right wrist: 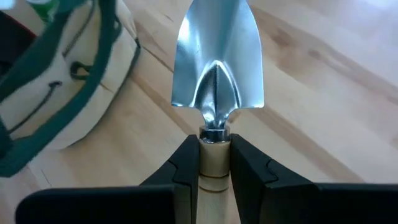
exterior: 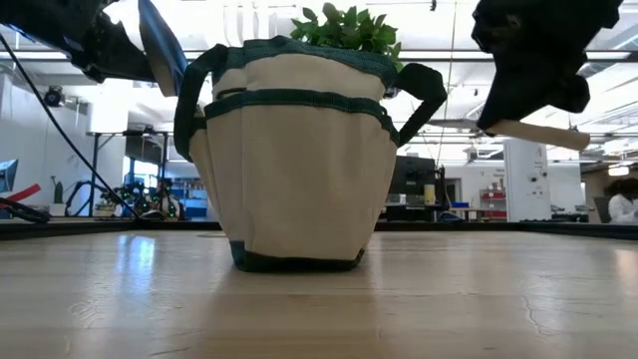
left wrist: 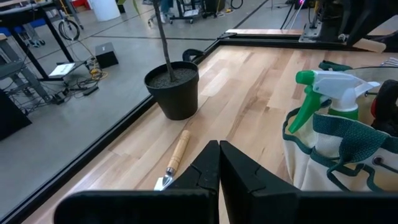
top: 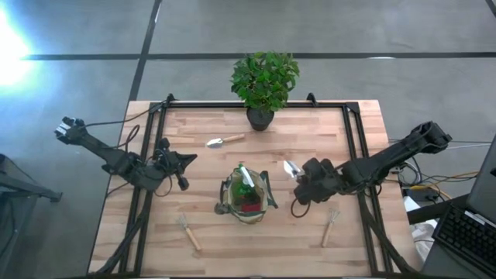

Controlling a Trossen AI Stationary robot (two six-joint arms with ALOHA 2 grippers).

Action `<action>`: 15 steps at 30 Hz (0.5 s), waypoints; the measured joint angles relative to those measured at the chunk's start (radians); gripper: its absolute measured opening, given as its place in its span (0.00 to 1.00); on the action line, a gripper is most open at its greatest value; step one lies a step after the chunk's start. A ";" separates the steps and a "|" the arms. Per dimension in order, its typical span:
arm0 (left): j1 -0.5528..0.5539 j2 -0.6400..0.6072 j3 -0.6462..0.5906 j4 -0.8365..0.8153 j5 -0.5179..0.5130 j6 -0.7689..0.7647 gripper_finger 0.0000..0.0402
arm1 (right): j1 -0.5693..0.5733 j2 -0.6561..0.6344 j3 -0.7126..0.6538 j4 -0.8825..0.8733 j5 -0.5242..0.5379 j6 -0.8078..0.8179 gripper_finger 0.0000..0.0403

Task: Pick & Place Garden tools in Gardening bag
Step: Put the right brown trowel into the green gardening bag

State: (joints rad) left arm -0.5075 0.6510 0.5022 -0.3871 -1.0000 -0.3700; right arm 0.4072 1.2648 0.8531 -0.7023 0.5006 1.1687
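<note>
The khaki gardening bag stands upright at the table's middle, with a green spray bottle and a red tool inside. My right gripper is just right of the bag and is shut on a trowel, whose silver blade sticks out past the fingertips. My left gripper hovers left of the bag, shut and empty. A second trowel lies flat near the plant pot. Two forks lie flat toward the near edge. My right gripper pinches the trowel's wooden handle at its blade end, just behind the metal collar, between its two fingers. The trowel lies along the fingers with its blade pointing on past them. It is lifted clear of the table, and its handle shows well above the wood.
A leafy plant in a dark pot stands at the far edge's middle. A dark frame rail runs around the table. Bare wood lies between the bag and the near edge.
</note>
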 joint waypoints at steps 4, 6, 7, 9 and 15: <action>0.000 0.000 0.000 -0.006 0.000 0.000 0.03 | 0.009 0.000 0.010 -0.001 0.026 -0.031 0.13; 0.000 0.000 0.000 -0.006 0.000 0.000 0.03 | 0.017 -0.001 0.017 0.000 0.037 -0.051 0.13; 0.000 0.000 0.000 -0.006 0.000 0.000 0.03 | 0.022 -0.001 0.020 0.001 0.047 -0.061 0.13; 0.000 0.000 0.000 -0.006 0.000 0.000 0.03 | 0.033 -0.001 0.027 0.001 0.062 -0.082 0.13; 0.000 0.000 -0.002 -0.006 0.000 0.000 0.03 | 0.071 -0.011 0.049 0.009 0.124 -0.159 0.13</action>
State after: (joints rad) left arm -0.5075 0.6510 0.5007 -0.3935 -1.0000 -0.3700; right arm 0.4785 1.2537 0.9023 -0.6934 0.6241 1.0095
